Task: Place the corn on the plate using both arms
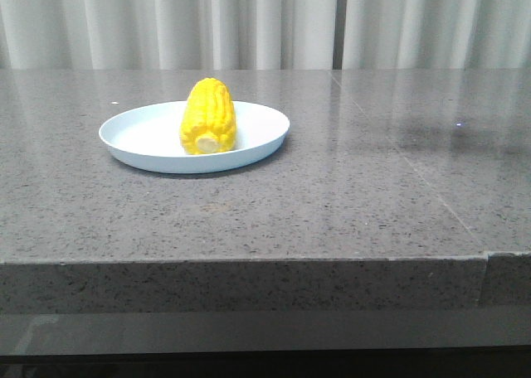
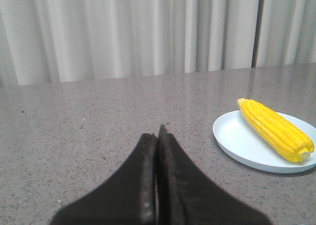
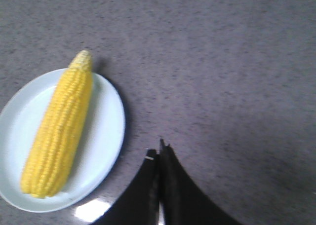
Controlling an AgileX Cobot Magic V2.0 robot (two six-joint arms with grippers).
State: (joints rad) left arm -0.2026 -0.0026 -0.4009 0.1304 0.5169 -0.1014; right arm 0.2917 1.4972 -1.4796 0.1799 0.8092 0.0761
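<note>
Lying inside the plate [image 1: 133,138] is the corn [image 1: 208,117]; left gripper [image 2: 158,136] and right gripper [image 3: 160,153] are pressed together, empty, above the table [image 1: 373,196].

The plate [image 2: 256,151] is cut off by the frame edge in the left wrist view. Both arms are unseen from the front; the right gripper [image 3: 160,151] appears blurred.
</note>
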